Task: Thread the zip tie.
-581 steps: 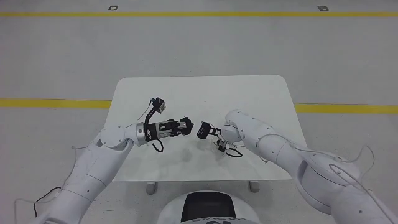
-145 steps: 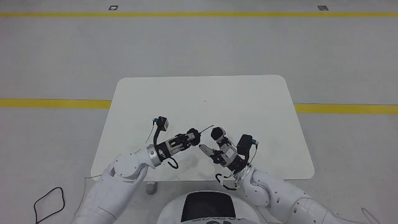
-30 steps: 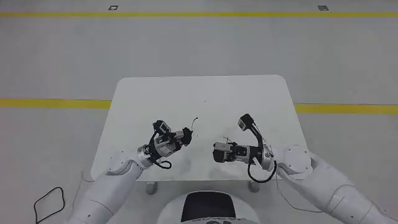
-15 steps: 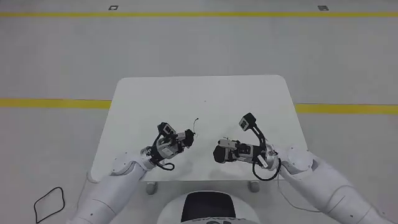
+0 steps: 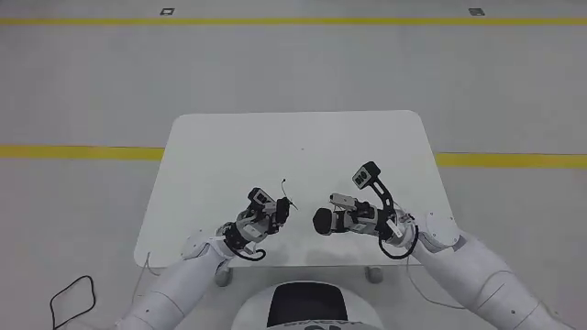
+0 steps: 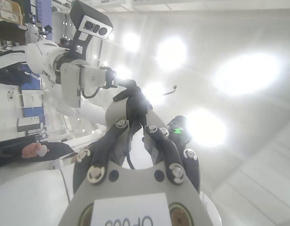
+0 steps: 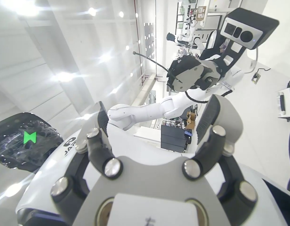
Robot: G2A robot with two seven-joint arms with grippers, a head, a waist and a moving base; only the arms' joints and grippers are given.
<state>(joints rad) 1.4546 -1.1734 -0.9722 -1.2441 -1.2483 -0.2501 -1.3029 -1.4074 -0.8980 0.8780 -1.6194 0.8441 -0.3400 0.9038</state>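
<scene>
- Above the near part of the table (image 5: pixel 367 137), the zip tie (image 7: pixel 149 60) is held in the left gripper (image 6: pixel 135 99). The fingers are pinched together on it, and one thin black end stands free in the air.
- Near it but apart, the right gripper (image 7: pixel 156 118) faces the tie, fingers spread, with nothing between them.
- Progress, as I judge it: the tie is picked up and presented, but no closed loop shows. Feeding the tail through the head is left to do.
- A white label (image 6: pixel 128 210) on the wrist mount bears print, cut off at the edge and not legible whole.
</scene>
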